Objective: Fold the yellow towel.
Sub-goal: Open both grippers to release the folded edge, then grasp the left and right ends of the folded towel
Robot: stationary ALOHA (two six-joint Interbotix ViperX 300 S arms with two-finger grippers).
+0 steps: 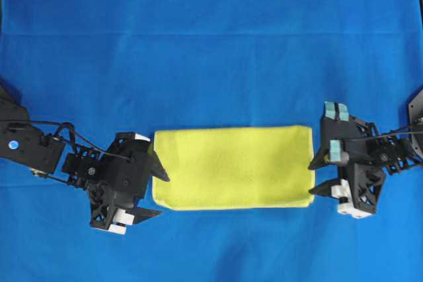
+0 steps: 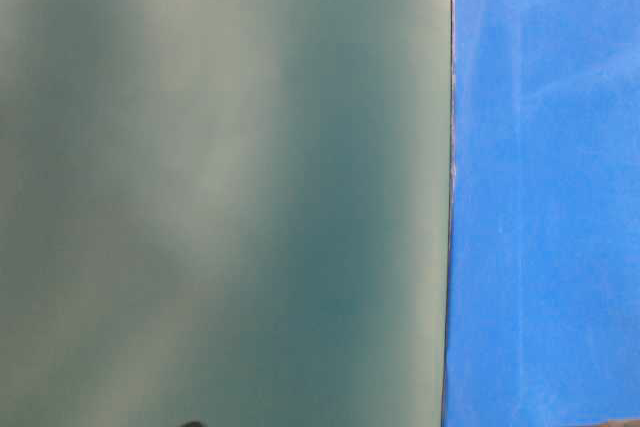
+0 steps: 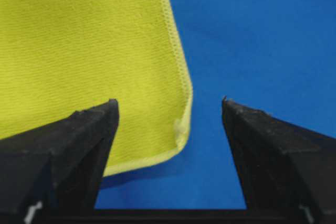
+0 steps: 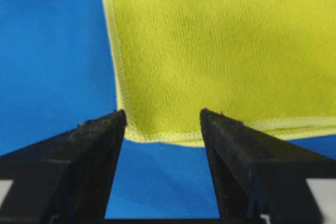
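The yellow towel [image 1: 231, 166] lies flat on the blue cloth as a wide rectangle, with two layers showing along its near edge. My left gripper [image 1: 164, 195] stands open at the towel's left near corner, and nothing is between its fingers. In the left wrist view that corner of the towel [image 3: 89, 51] lies just ahead of the open left gripper [image 3: 169, 103]. My right gripper [image 1: 310, 177] is open at the right near corner. The right wrist view shows the hem of the towel [image 4: 220, 51] just beyond the right gripper [image 4: 164, 113], untouched.
A large blue cloth [image 1: 211, 44] covers the whole table around the towel. In the table-level view a blurred grey-green surface [image 2: 220, 187] fills most of the frame, with a strip of the blue cloth [image 2: 545, 187] on the right.
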